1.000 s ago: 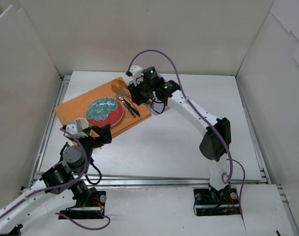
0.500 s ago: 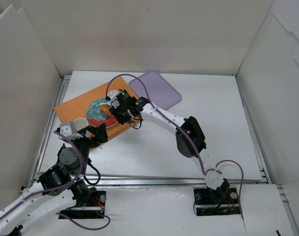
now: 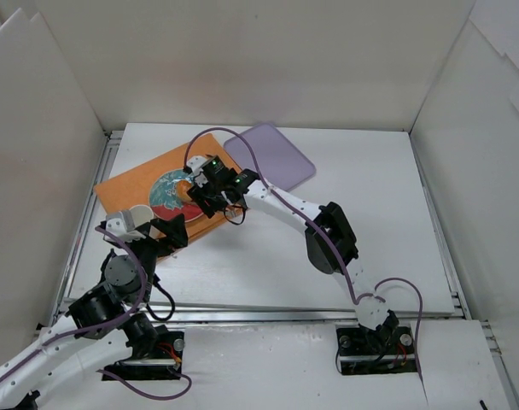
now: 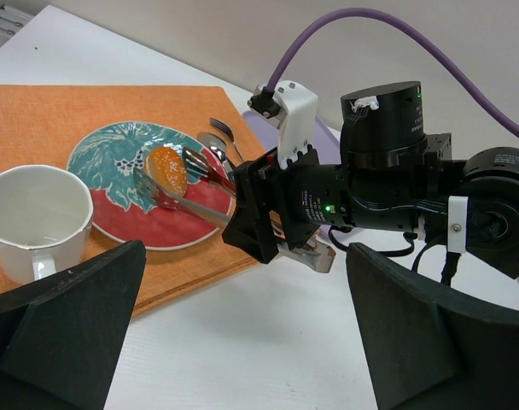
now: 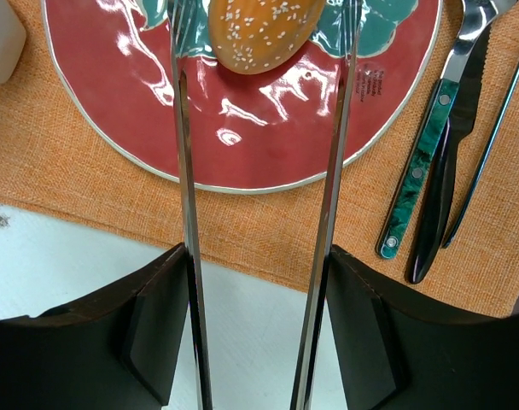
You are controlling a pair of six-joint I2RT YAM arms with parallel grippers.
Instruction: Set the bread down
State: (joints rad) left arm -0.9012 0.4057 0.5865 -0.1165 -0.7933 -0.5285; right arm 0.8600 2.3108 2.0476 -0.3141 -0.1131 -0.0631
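Since a second ago your right arm has swung off the back corner of the placemat and come in over the plate, uncovering the purple tray, and its fingers have parted. The bread point(image 5: 264, 30) now rests on the plate point(image 5: 242, 141), where the teal pattern meets the red glaze. Your right gripper point(image 4: 164, 164) straddles the bread, one long finger on either side, with a strip of plate showing between each finger and the crust, so it has let go. The plate sits on the orange placemat point(image 4: 55, 111). The white cup point(image 4: 33, 213) stands just beside the plate's rim on that mat, and a fork point(image 5: 417, 171) and knife point(image 5: 451, 162) lie on the mat along the plate's other side. The purple tray point(image 3: 272, 154) lies behind the plate, past the mat's corner. Your left gripper point(image 4: 247, 252) hangs on the near side of the plate, close to the cup, with its fingers spread wide and nothing between them.
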